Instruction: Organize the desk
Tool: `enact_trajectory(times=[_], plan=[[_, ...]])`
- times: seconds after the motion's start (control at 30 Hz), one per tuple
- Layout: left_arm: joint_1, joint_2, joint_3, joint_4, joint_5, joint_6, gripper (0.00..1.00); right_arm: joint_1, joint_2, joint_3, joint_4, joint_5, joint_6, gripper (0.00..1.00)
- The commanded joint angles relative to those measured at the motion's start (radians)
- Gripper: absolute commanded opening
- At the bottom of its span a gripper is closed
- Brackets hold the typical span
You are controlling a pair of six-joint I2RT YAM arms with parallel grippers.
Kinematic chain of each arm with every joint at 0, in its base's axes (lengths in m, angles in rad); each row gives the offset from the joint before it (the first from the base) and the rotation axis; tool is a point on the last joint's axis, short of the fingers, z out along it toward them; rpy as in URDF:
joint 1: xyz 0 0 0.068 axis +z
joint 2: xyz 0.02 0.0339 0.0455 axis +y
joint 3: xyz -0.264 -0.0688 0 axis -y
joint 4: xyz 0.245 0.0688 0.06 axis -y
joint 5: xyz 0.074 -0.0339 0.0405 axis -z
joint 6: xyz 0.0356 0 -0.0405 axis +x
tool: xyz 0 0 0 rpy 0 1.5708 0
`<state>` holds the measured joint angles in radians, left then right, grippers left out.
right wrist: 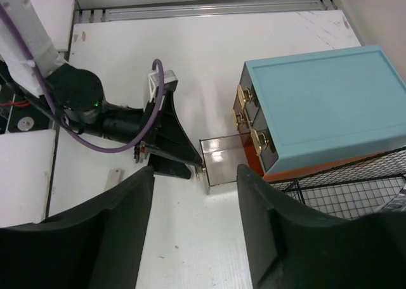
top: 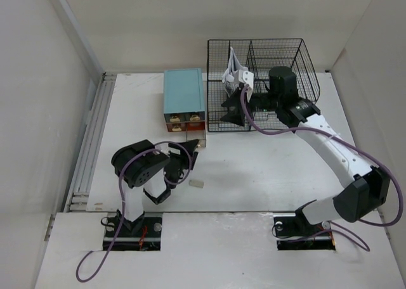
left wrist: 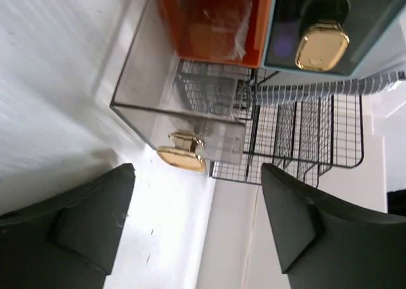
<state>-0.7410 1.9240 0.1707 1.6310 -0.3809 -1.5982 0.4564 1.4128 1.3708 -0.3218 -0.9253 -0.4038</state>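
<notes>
1. The white worktop (top: 266, 168) fills the middle of the overhead view. It has pale walls on three sides and a ribbed rail (top: 89, 143) down its left edge.
2. The left arm (top: 136, 175) is folded tight over its base at lower left, with the elbow high and the forearm turned toward the centre.
3. The left hand (top: 184, 157) sits low over the worktop. It points at a clear drawer (top: 196, 141) pulled out of the teal-topped drawer box (top: 184, 97).
4. The left hand's fingers are spread with nothing between them. In its wrist view the drawer's gold knob (left wrist: 182, 157) lies just ahead of the gap. Whether they touch, I cannot tell.
5. The right arm (top: 336, 156) is stretched from lower right toward top centre, with the wrist bent down.
6. The right hand (top: 233, 108) hangs at the front left corner of the black wire rack (top: 263, 80).
7. The right hand's fingers are wide apart and grip nothing.
8. A crumpled grey-white cloth sits in the rack's left compartment, just above the right hand.
9. A small pale piece (top: 196, 184) lies flat on the worktop, near the left arm.
</notes>
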Motion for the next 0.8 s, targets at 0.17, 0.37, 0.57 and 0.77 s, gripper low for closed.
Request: enact_trajectory(times=[0.17, 0.37, 0.57, 0.77], plan=[[-0.026, -0.21, -0.06, -0.002, 0.074, 0.253, 0.85, -0.005, 0.041, 0.031, -0.074, -0.026, -0.11, 0.74], [-0.099, -0.672, 0.005, -0.526, 0.031, 0.38, 0.81, -0.005, 0.052, 0.062, -0.112, 0.054, -0.171, 0.83], [-0.166, -1.025, 0.18, -0.976, -0.067, 0.636, 0.02, 0.028, 0.003, 0.016, -0.036, 0.344, -0.19, 0.0], [-0.175, -1.276, 0.409, -1.386, -0.107, 0.828, 0.0, 0.093, -0.009, -0.05, 0.001, 0.383, -0.289, 1.0]])
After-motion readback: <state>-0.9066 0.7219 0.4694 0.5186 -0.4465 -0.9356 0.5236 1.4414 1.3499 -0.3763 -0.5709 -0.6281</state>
